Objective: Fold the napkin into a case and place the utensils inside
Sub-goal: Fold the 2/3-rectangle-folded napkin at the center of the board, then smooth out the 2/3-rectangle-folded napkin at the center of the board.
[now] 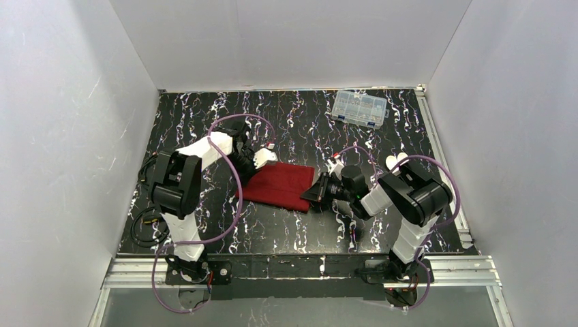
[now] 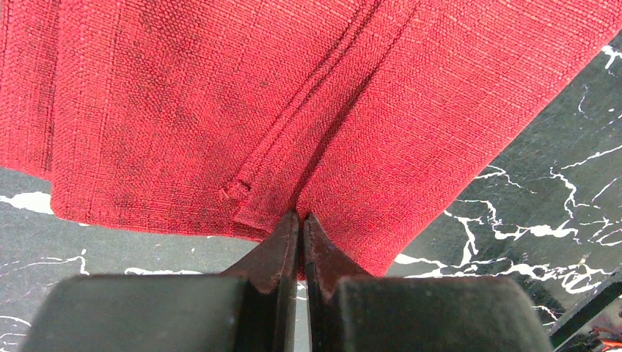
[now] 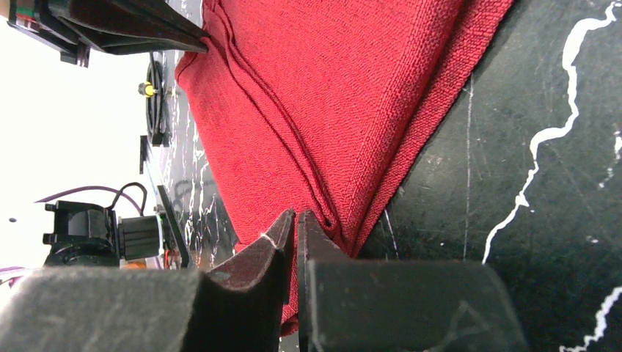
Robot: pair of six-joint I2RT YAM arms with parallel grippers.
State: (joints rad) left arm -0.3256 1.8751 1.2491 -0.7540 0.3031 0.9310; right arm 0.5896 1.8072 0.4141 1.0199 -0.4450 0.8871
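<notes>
The napkin [image 1: 283, 185] is a deep red cloth folded into a layered oblong on the black marbled table, between my two arms. My left gripper [image 1: 261, 168] is at its far left end. In the left wrist view this gripper [image 2: 301, 215] is shut, and the napkin [image 2: 183, 110] puckers into its tips. My right gripper [image 1: 309, 194] is at the near right corner. In the right wrist view it [image 3: 295, 214] is shut on the napkin [image 3: 315, 88], with red cloth showing between the fingers. Two white rounded utensils [image 1: 395, 161] peek out behind the right arm.
A clear plastic compartment box [image 1: 359, 107] stands at the back right of the table. Black cables [image 1: 146, 225] lie near the left arm's base. White walls close in the table on three sides. My left gripper's dark body [image 3: 125, 29] shows at the top left of the right wrist view.
</notes>
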